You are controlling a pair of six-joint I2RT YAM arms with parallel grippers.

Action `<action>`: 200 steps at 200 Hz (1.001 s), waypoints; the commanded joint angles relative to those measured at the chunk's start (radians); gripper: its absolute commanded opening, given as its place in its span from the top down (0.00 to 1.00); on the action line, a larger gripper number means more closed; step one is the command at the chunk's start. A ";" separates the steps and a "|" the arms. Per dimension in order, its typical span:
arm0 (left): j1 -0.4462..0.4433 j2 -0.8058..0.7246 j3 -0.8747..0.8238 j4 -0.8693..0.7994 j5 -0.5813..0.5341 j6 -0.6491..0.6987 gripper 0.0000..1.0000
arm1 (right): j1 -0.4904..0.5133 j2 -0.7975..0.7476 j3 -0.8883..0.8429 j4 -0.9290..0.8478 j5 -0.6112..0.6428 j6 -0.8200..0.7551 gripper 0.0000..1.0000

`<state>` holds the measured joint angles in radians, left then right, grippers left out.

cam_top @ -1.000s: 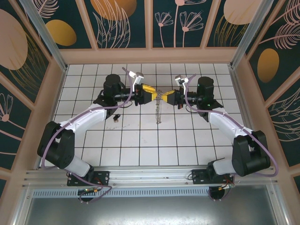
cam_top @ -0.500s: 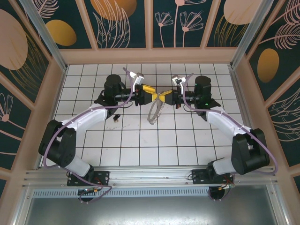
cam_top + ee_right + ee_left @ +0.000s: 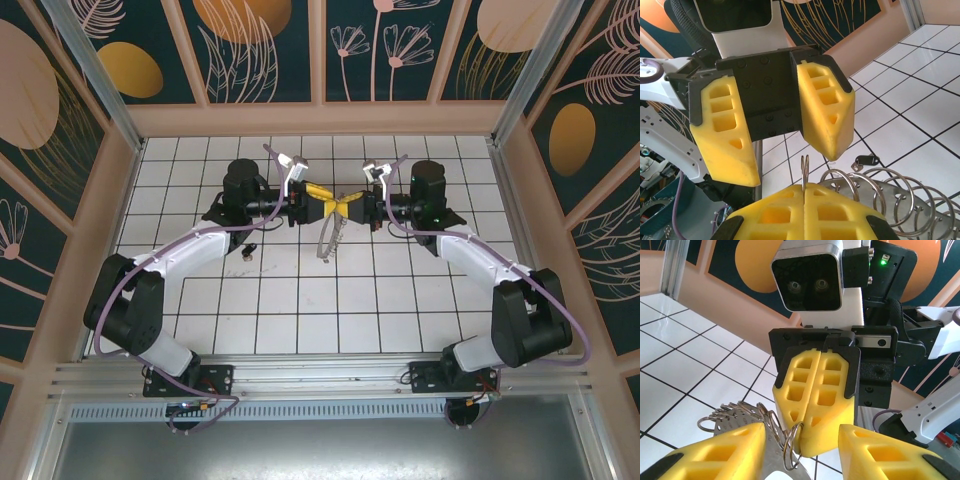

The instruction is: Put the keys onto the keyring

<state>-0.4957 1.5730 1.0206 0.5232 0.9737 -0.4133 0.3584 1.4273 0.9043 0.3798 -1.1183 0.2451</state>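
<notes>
The keyring [image 3: 326, 240], a flat silvery strip carrying several wire rings, hangs in a curve between the two arms above the tiles. My right gripper [image 3: 804, 186] is shut on one ring [image 3: 804, 170] at its top end. My left gripper [image 3: 801, 431] is open, its yellow fingers [image 3: 715, 452] standing either side of the right gripper's tip [image 3: 805, 442] and the pinched ring [image 3: 791, 446]. From above, the left gripper [image 3: 325, 200] and right gripper [image 3: 350, 203] meet nose to nose. A small dark key [image 3: 248, 250] lies on the floor to the left, also seen as the key [image 3: 865, 161] under the right wrist.
White tiled floor [image 3: 400, 300] spreads around, boxed in by patterned walls [image 3: 320, 50] and a metal frame. Purple cables [image 3: 115, 300] run along both arms. Both arm bases sit at the near edge.
The right gripper has moved left until it meets the left gripper. The keyring, hanging straight before, has swung left and now bows into a curve.
</notes>
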 commanded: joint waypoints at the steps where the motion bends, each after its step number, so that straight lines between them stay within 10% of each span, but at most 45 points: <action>1: 0.000 0.013 -0.005 0.043 0.034 -0.006 0.59 | 0.011 0.003 0.047 0.063 -0.005 0.002 1.00; 189: 0.000 0.003 -0.016 0.027 0.026 0.012 1.00 | 0.005 0.009 0.050 0.049 0.022 -0.005 1.00; 200: 0.000 -0.006 -0.012 0.007 0.011 0.027 1.00 | -0.012 -0.006 0.039 0.058 0.034 0.015 0.81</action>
<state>-0.4927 1.5768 1.0149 0.5236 0.9794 -0.4126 0.3618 1.4429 0.9138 0.3862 -1.1099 0.2451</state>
